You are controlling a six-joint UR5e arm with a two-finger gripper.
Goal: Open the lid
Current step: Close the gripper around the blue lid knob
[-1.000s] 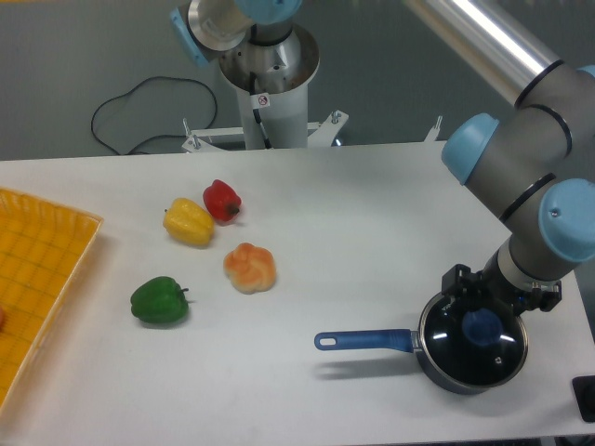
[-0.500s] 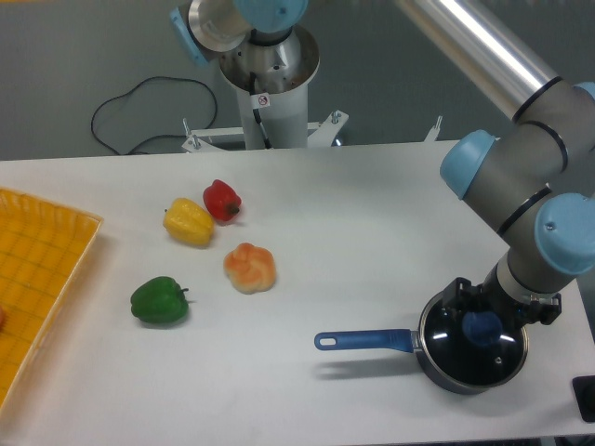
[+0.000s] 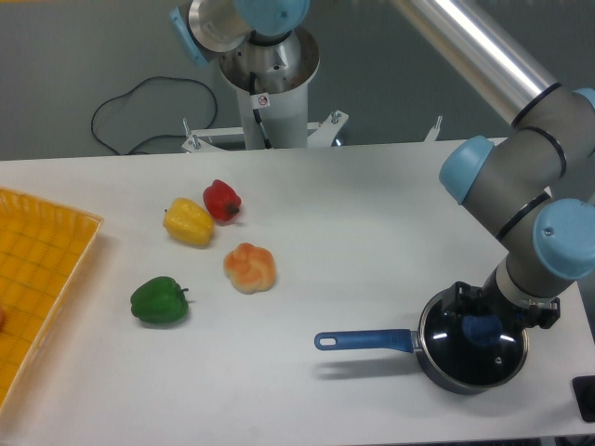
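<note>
At lower right of the frame, the lid (image 3: pixel 476 342) sits on the saucepan (image 3: pixel 446 358), on the white tabletop (image 3: pixel 372 232). The tool (image 3: pixel 483 321) is at its blue knob (image 3: pixel 481 327); I cannot tell its grip. Grey wall (image 3: pixel 74 56) behind.

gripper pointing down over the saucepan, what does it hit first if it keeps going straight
Most likely the blue knob of the glass lid; the gripper hangs right above it, though their gap is unclear.

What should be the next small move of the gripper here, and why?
Probably close the fingers on the blue knob and then lift straight up. The gripper sits low over the lid, which rests on the saucepan. Whether the fingers already pinch the knob cannot be told from this view.
</note>
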